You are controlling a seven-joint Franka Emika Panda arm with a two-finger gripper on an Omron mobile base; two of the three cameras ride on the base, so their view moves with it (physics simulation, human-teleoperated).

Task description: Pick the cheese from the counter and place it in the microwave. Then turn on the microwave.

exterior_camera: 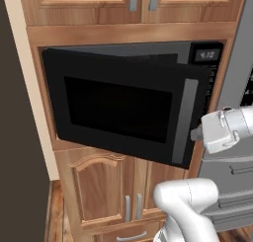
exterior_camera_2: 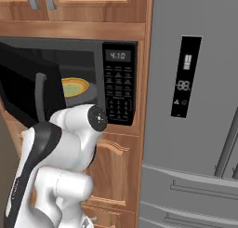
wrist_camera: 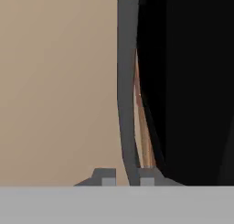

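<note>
Left base view is showing you the microwave [exterior_camera: 123,102] sitting in a wooden cabinet, its black door [exterior_camera: 118,110] standing part open and swung toward you. Moving right, the grey handle [exterior_camera: 184,120] is running down the door's free edge, and the white arm's wrist [exterior_camera: 222,130] is reaching in level with it, just beside it. You cannot tell from here whether it is touching.

Right base view is giving you the open cavity past the door, where a yellow-rimmed plate [exterior_camera_2: 74,87] is lying inside. The cheese is not something you can make out; the arm [exterior_camera_2: 69,134] is covering the lower cavity. Further right, the keypad [exterior_camera_2: 119,94] is sitting under a lit display [exterior_camera_2: 117,55], and a grey fridge [exterior_camera_2: 195,106] is standing beside the cabinet.

Hand view is showing the end effector [wrist_camera: 124,178] with its two fingertips [wrist_camera: 106,177] set slightly apart, the handle [wrist_camera: 127,81] rising between them; you cannot tell whether it is gripping.
</note>
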